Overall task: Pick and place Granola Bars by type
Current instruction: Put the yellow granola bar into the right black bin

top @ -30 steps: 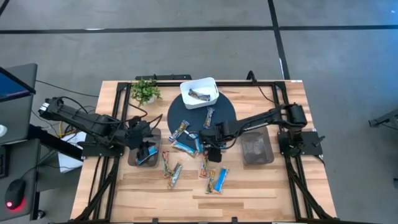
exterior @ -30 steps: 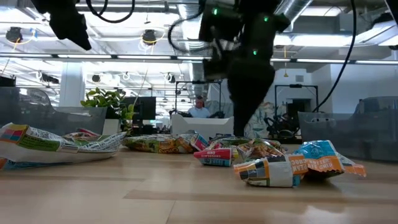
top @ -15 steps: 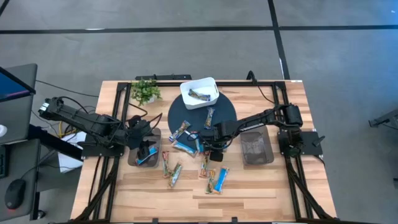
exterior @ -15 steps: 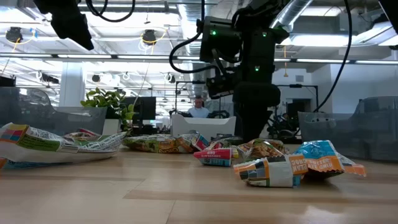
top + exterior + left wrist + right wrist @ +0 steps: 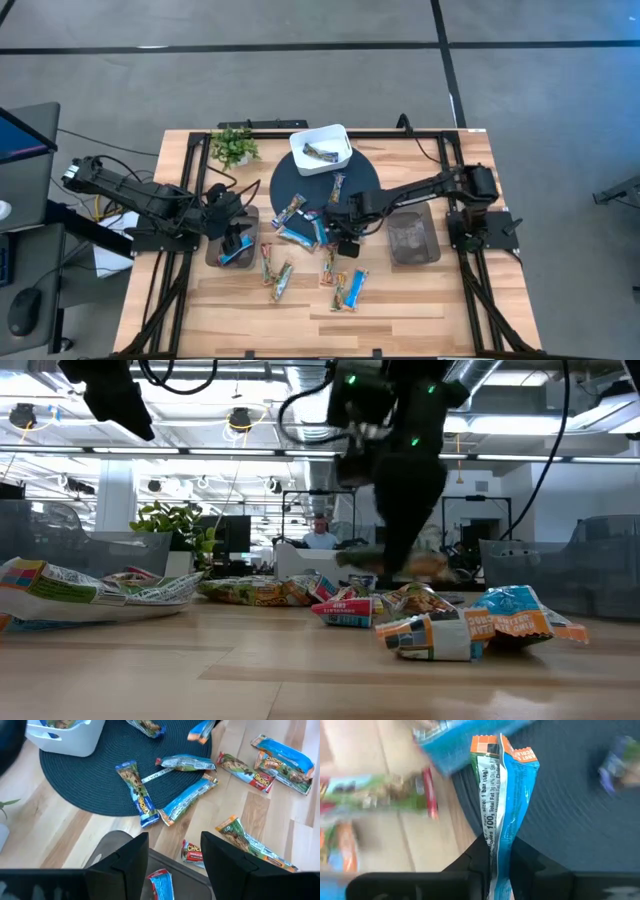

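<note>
My right gripper [image 5: 500, 855] is clamped on a blue granola bar [image 5: 506, 795], raised over the edge of the dark round mat [image 5: 355, 180]. My left gripper [image 5: 172, 855] hangs over a grey bin [image 5: 215, 255], fingers apart, holding nothing.

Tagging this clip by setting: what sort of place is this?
Probably an open-plan office or robotics lab: ceiling lights and ducts overhead, a person at a desk behind the wooden table, and a monitor beside it.
</note>
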Motion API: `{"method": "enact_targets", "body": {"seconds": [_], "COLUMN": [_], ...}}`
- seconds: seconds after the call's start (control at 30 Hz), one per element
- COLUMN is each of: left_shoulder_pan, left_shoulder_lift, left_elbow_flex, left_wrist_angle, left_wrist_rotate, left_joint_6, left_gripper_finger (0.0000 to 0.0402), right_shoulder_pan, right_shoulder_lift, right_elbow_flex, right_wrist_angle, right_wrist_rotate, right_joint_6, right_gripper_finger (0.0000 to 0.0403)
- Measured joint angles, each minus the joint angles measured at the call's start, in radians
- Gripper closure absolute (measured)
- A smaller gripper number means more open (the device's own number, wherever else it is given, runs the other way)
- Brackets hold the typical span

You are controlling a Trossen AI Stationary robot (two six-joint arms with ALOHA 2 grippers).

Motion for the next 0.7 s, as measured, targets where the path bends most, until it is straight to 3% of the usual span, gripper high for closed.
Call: {"method": "enact_targets", "body": {"seconds": [0.2,0.47,0.7], "left_shoulder_pan": [0.0,0.0,0.0], "left_shoulder_lift": [0.001,0.001,0.001], "left_elbow_flex": [0.0,0.0,0.0], "left_wrist_angle": [0.008,0.01,0.017], "left_wrist_rotate": [-0.003,-0.006,-0.04], "left_joint_6": [-0.007,-0.008,0.003], "left_gripper_finger": [0.0228,0.0228,0.0228], "right_shoulder_pan": [0.021,0.053,0.086], "right_shoulder_lift": [-0.13,-0.334,-0.582], "right_elbow_flex": [0.002,-0.002,-0.176], "right_wrist_angle": [-0.004,-0.204,-0.241], "right_wrist_rotate": [0.008,0.132,0.163], "right_joint_6": [-0.037,-0.001,0.136], "right_gripper_finger": [0.0373,0.0371,0.0378]}}
